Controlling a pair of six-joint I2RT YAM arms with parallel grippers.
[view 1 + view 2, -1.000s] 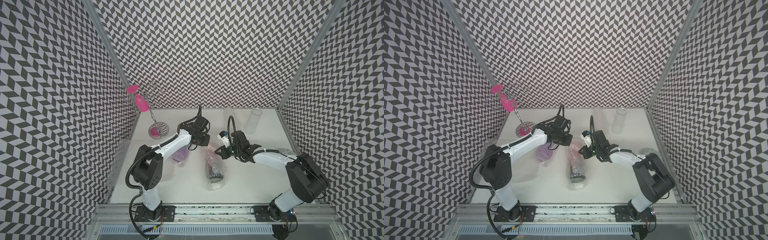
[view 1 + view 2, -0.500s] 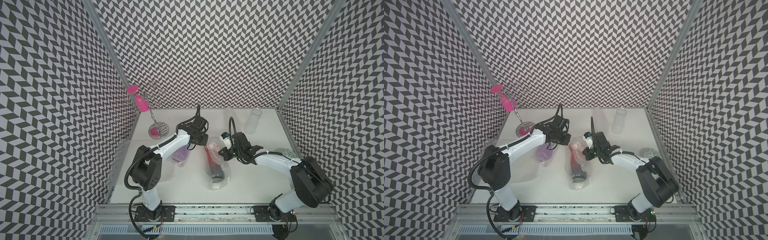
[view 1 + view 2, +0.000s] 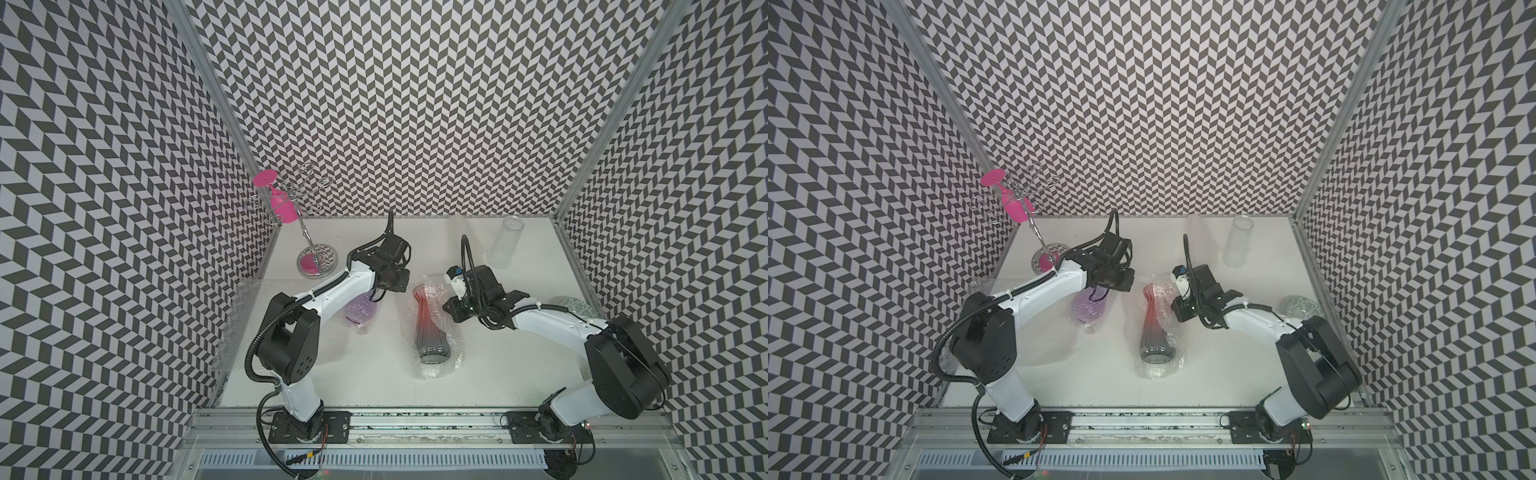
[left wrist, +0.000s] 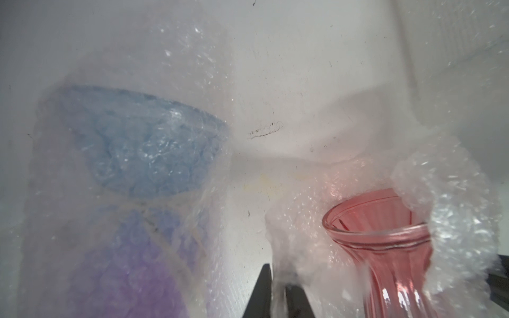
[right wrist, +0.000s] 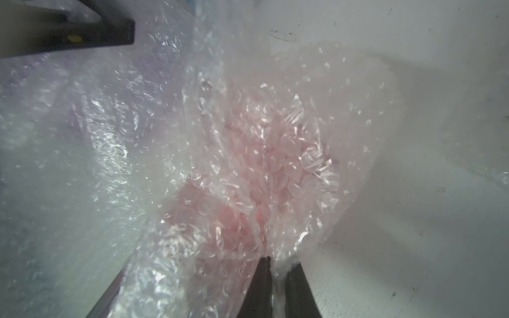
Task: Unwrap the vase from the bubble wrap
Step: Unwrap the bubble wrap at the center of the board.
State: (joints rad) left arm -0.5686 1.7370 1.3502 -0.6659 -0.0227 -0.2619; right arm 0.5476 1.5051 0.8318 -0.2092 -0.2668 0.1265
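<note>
Bubble wrap (image 4: 297,220) in left gripper (image 4: 278,278), right gripper (image 5: 280,265)

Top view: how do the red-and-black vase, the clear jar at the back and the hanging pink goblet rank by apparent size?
1. red-and-black vase
2-3. clear jar and pink goblet: these look about alike. The goblet hangs higher, nearer the camera, so I won't rank them.

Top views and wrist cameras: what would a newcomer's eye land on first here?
A ribbed glass vase, red fading to black, lies mid-table on opened bubble wrap, mouth toward the rear. At that end the left pincer and right pincer each pinch an edge of the wrap. A pink goblet hangs upside down on a wire rack in the back left corner.
</note>
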